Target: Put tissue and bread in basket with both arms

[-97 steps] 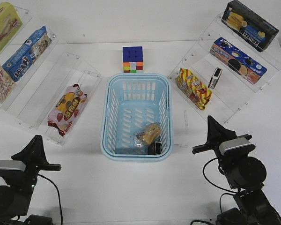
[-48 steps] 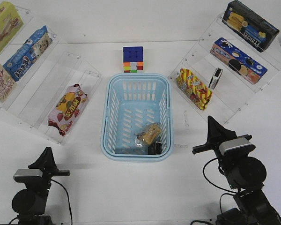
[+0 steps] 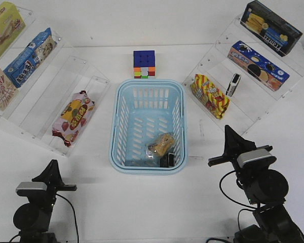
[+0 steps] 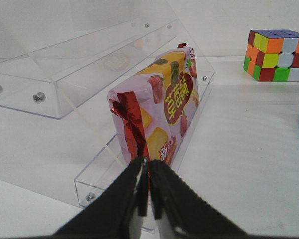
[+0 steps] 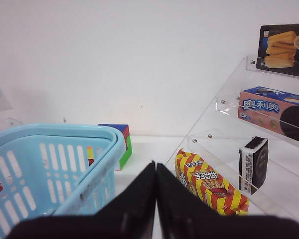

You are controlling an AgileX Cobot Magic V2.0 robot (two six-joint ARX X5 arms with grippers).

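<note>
The light-blue basket (image 3: 114, 132) stands mid-table. The bread (image 3: 162, 144), golden buns in a clear wrapper, lies on its floor near the front right corner. A black-and-white tissue pack (image 3: 167, 160) lies right beside the bread, against the front wall. A second tissue pack (image 3: 233, 84) stands on the right shelf and also shows in the right wrist view (image 5: 253, 164). My left gripper (image 3: 52, 166) is shut and empty, low at the front left. My right gripper (image 3: 227, 129) is shut and empty, right of the basket. The basket's rim (image 5: 65, 130) shows in the right wrist view.
A pink strawberry packet (image 4: 164, 114) lies on the low left acrylic shelf, just ahead of my left fingertips (image 4: 142, 172). A colour cube (image 3: 143, 64) stands behind the basket. A yellow-red striped snack bag (image 3: 209, 95) sits on the right shelf. Snack boxes fill the upper shelves.
My left arm has drawn back toward the front edge and a little right over the last second, then nearly stilled. The right arm and the basket's contents have not moved.
</note>
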